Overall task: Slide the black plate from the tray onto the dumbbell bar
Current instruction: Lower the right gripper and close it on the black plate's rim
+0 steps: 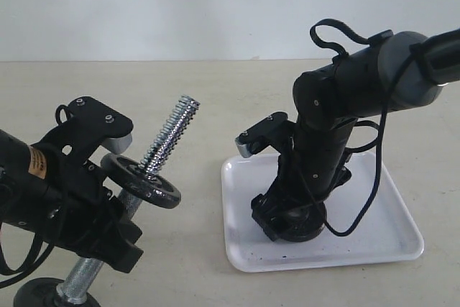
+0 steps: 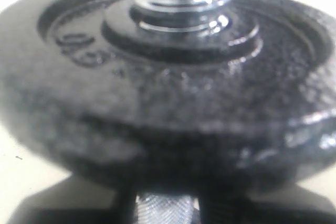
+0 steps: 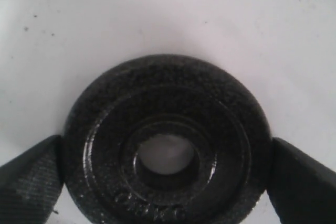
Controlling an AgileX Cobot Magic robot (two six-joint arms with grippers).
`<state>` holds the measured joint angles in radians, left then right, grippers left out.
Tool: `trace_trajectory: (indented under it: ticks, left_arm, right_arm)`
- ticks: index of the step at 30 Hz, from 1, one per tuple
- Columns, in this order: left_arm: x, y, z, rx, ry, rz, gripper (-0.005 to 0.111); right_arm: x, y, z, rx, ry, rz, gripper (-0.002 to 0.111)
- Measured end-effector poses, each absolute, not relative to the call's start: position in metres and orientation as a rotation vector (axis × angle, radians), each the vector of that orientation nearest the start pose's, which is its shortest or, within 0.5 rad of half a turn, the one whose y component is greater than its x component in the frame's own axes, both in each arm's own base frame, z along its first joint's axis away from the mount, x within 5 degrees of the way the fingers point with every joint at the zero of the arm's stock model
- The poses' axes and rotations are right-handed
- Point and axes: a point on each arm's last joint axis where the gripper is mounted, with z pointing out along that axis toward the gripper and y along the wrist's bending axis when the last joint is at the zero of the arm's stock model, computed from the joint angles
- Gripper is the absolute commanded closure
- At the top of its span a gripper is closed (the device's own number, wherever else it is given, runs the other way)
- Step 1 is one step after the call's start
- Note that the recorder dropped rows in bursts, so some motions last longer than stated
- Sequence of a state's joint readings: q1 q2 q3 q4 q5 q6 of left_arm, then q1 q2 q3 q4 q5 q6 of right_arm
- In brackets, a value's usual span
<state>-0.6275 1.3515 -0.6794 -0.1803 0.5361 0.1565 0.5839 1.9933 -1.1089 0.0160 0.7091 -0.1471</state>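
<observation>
**Scene at the pick-up, three views.** A beige tabletop (image 1: 201,91) meets a pale wall behind it. On the left, the left gripper (image 1: 118,210) is clamped on the knurled shaft of the dumbbell bar (image 1: 171,133). The bar is tilted, with its threaded chrome end up and leaning toward the tray. A black disc (image 1: 154,190) sits on the bar just above the grip and fills most of the left wrist view. A second disc (image 1: 34,294) sits at the bar's lower end, by the table. The threaded length above the upper disc is bare. A black cable (image 1: 359,213) loops from the right arm over the tray.

The black plate (image 3: 173,98) lies flat in the white tray (image 1: 392,231), near its front-left part, with the tray's floor showing through its central hole. The right gripper (image 1: 293,217) points down onto the plate with its jaws spread wide. One of its fingers (image 3: 31,182) stands on each side of the plate, right at its rim. It cannot be told whether the pads press on the rim.

The tray holds only the plate and a few dark specks (image 1: 287,255). It stands well apart from the bar.
</observation>
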Motion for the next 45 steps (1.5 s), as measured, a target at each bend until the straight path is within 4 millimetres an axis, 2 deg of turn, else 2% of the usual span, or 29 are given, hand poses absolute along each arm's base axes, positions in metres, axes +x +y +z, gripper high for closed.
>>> trace_trajectory:
  ticks: [4,6,13,18,37,42,45]
  left_arm:
    - [0.1872,-0.1461,0.2056,0.868,2.576,-0.313,0.102]
    - [0.1872,-0.1461,0.2056,0.868,2.576,-0.313,0.102]
    - [0.1872,-0.1461,0.2056,0.868,2.576,-0.313,0.102]
    - [0.1872,-0.1461,0.2056,0.868,2.576,-0.313,0.102]
    - [0.1872,-0.1461,0.2056,0.886,2.568,-0.309,0.102]
    - [0.1894,-0.1429,0.2055,0.983,2.526,-0.225,0.102]
    - [0.1928,-0.1412,0.2128,1.065,2.517,-0.146,0.102]
  right_arm:
    - [0.2894,0.1923,0.1099,-1.082,2.888,0.037,0.017]
    - [0.2892,0.1922,0.1099,-1.079,2.89,0.037,0.024]
    - [0.2893,0.1925,0.1105,-1.072,2.898,0.038,0.087]
    - [0.2889,0.1923,0.1105,-1.072,2.903,0.038,0.109]
    - [0.288,0.193,0.1107,-1.128,2.89,0.042,0.108]
    - [0.2875,0.1927,0.112,-1.13,2.886,0.043,0.108]
    - [0.2844,0.1911,0.116,-1.126,2.877,0.054,0.108]
